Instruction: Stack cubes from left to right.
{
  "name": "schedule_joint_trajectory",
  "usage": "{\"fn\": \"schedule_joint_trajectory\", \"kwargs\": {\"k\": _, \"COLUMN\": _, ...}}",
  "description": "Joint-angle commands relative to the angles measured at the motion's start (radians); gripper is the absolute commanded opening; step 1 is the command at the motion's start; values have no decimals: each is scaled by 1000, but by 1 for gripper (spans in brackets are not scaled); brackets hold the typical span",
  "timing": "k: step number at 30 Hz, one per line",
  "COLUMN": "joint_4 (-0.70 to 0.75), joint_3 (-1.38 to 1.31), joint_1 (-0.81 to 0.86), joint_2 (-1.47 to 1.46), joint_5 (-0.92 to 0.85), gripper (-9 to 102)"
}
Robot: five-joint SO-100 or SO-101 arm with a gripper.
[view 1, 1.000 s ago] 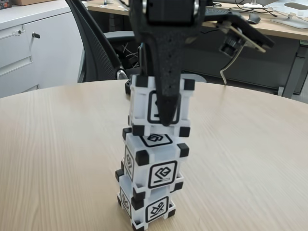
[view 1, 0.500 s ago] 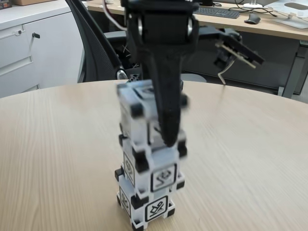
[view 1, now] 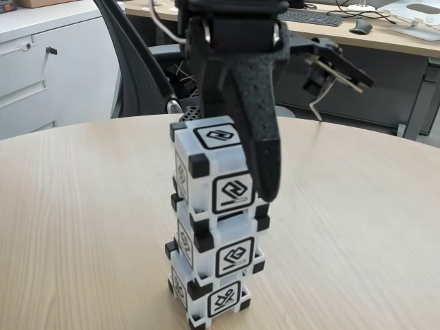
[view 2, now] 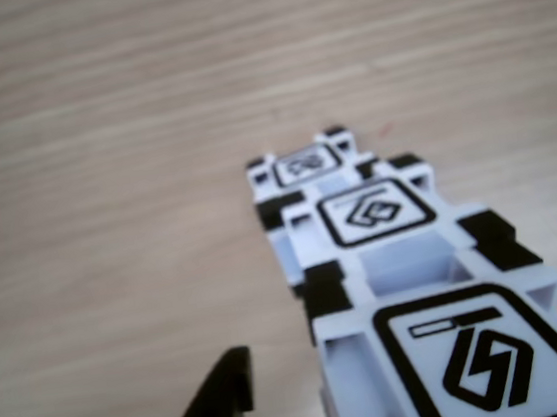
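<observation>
Office furniture fills the background of the fixed view: a mesh desk chair [view 1: 130,69], white cabinets [view 1: 48,69] and a long desk with a keyboard [view 1: 313,16]. Up front is a round table [view 1: 82,206] of pale wood with fine straight grain.

On it stand three cubes in one column, each white plastic with black corner blocks and a black-framed symbol on its faces. The bottom cube [view 1: 218,297] sits on the wood, the middle cube [view 1: 223,251] on top of it, turned slightly, and the top cube [view 1: 216,168] crowns the stack. In the other view all three line up, the top cube [view 2: 467,358] nearest the lens.

The black, rough-textured gripper [view 1: 237,161] reaches down from above around the top cube. One tapered finger [view 1: 265,165] lies against that cube's front right edge, and another finger tip [view 2: 216,412] stands apart from its side, so the grip looks released.
</observation>
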Motion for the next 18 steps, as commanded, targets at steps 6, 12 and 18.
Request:
{"fn": "schedule_joint_trajectory", "kwargs": {"k": 6, "joint_4": 3, "joint_3": -28, "joint_1": -9, "joint_2": 55, "joint_5": -6, "gripper": 52}}
{"fn": "schedule_joint_trajectory", "kwargs": {"k": 12, "joint_4": 3, "joint_3": -28, "joint_1": -49, "joint_2": 166, "joint_5": 15, "gripper": 52}}
{"fn": "schedule_joint_trajectory", "kwargs": {"k": 18, "joint_4": 5, "joint_3": -28, "joint_1": -121, "joint_2": 184, "joint_5": 28, "gripper": 51}}
